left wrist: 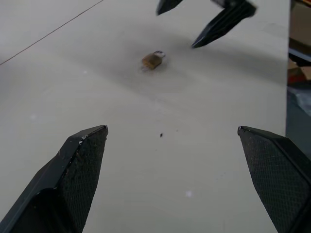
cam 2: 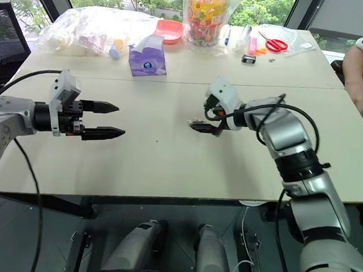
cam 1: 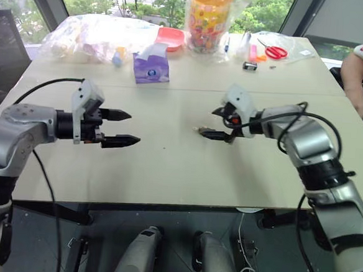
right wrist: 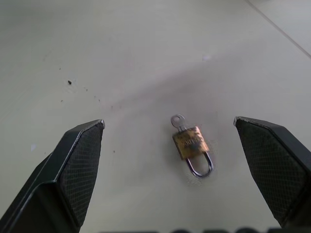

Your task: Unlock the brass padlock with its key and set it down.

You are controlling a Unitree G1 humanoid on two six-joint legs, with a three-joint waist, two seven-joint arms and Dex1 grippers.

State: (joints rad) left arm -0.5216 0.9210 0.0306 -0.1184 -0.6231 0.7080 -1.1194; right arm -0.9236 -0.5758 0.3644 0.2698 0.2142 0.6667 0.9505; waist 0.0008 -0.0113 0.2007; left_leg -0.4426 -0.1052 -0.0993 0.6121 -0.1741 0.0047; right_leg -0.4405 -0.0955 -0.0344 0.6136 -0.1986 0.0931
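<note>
Brass padlock [right wrist: 191, 144]: lies flat on the bare table [cam 1: 167, 166], silvery shackle closed, a small silvery key [right wrist: 178, 120] standing out of the end opposite the shackle.
Right gripper [cam 1: 220, 123]: just beside the brass padlock, pointing down at it; in the right wrist view the lock lies between the two fingertips, nearer one of them.
Right fingers [right wrist: 77, 160]: spread wide, holding nothing, touching neither the padlock nor the key.
Left gripper [cam 1: 125, 128]: well apart from the brass padlock, on its left, roughly level and aimed toward it above the table.
Left fingers [left wrist: 80, 165]: spread wide, empty, clear of the table.
Far edge clutter: purple tissue pack [cam 1: 151, 68], red-handled scissors [cam 1: 274, 51], orange-topped jar [cam 1: 208, 16] and plastic bags [cam 1: 95, 36], all well beyond the brass padlock.
Person: an arm [cam 1: 361, 67] at the table's right edge, well away from the padlock.
</note>
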